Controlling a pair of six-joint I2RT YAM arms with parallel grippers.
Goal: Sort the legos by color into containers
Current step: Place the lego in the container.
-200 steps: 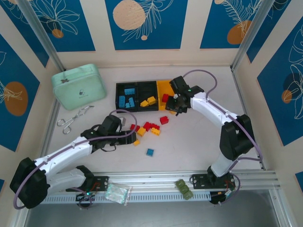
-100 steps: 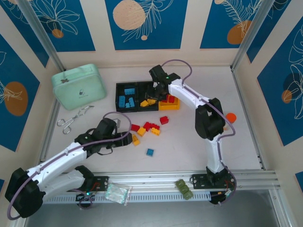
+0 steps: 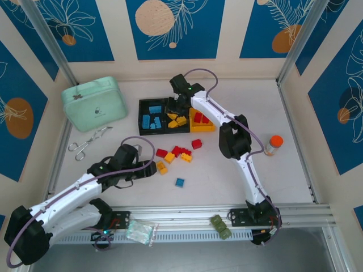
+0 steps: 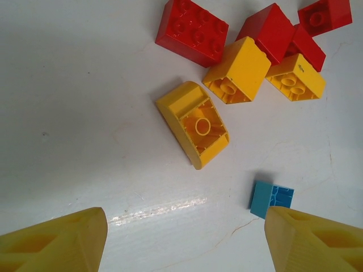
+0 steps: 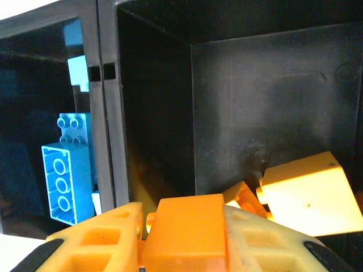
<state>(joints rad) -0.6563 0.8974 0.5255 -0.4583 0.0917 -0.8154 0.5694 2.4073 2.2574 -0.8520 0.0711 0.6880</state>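
Observation:
Three joined containers stand at the back. The left black bin (image 3: 142, 116) holds blue legos (image 5: 65, 175), the middle black bin (image 3: 177, 102) holds yellow legos (image 5: 309, 192), and the yellow bin (image 3: 211, 126) holds red ones. My right gripper (image 3: 174, 107) hangs over the middle bin, shut on a yellow lego (image 5: 184, 232). Loose red legos (image 3: 181, 151), some yellow ones (image 3: 169, 157) and a blue one (image 3: 180, 182) lie mid-table. My left gripper (image 4: 186, 243) is open and low over the table, just short of an upturned yellow lego (image 4: 194, 123). Its right finger (image 4: 315, 241) is well short of the blue lego (image 4: 271, 198).
A mint-green case (image 3: 94, 103) sits at the back left with metal scissors (image 3: 88, 141) in front of it. An orange-capped bottle (image 3: 274, 144) stands at the right. An olive-green toy (image 3: 220, 225) and a plastic bag (image 3: 140, 231) lie on the near rail.
My right arm swung left with its yellow lego, from beside the yellow bin to over the middle black bin. The left gripper drew back slightly toward the near left.

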